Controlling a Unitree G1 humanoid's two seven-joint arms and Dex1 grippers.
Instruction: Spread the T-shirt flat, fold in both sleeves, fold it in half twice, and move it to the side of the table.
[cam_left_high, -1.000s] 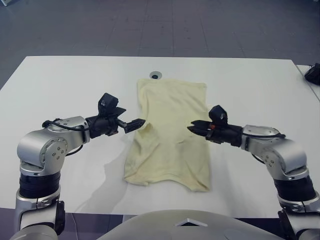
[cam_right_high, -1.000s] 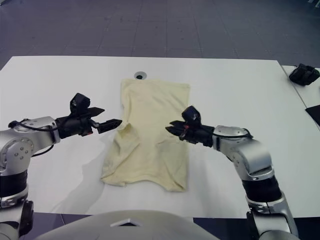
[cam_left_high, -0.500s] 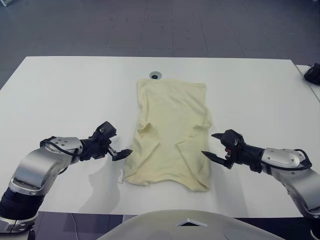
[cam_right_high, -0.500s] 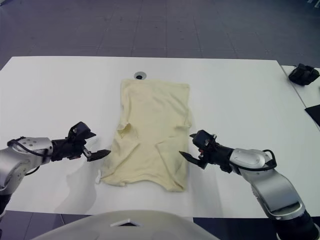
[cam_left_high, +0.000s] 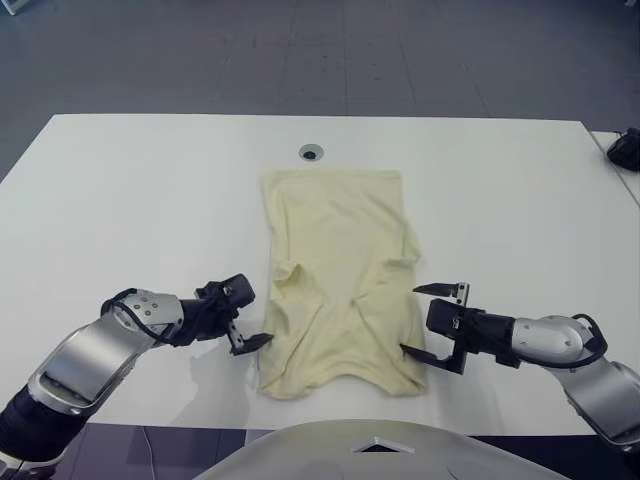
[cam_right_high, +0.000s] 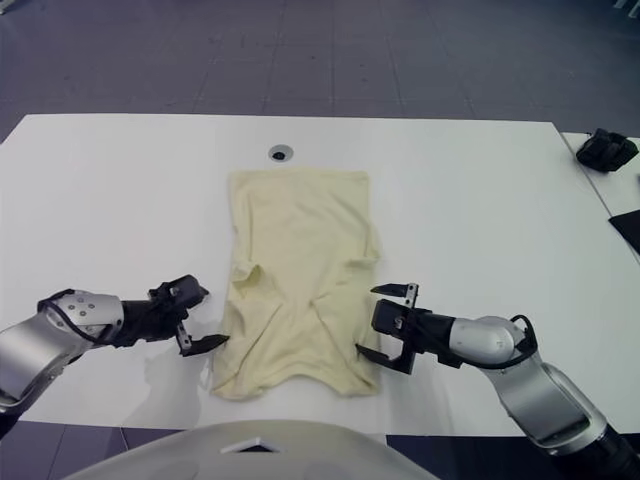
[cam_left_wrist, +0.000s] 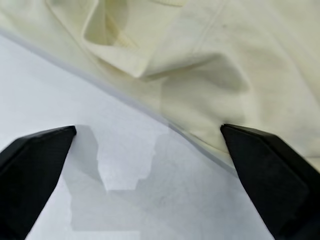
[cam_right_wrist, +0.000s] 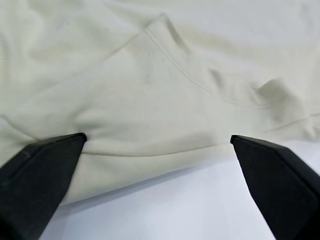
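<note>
**My arms and pincers.** My left arm (cam_left_high: 85, 355) and right arm (cam_left_high: 560, 342) are clad in rounded silver-grey shells, which give way to black housings at the wrists. A thin black cable (cam_left_high: 108, 302) loops over each forearm. My left pincer (cam_left_high: 250, 318) and right pincer (cam_left_high: 412, 320) are matte black. Each has two flat, wedge-shaped fingers (cam_left_wrist: 30, 170) that taper to blunt points.

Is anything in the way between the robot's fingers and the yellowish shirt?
No, nothing visible. The left gripper and right gripper are both open right at the near corners of the pale yellow cotton T-shirt, with only bare white table beside them.
</note>
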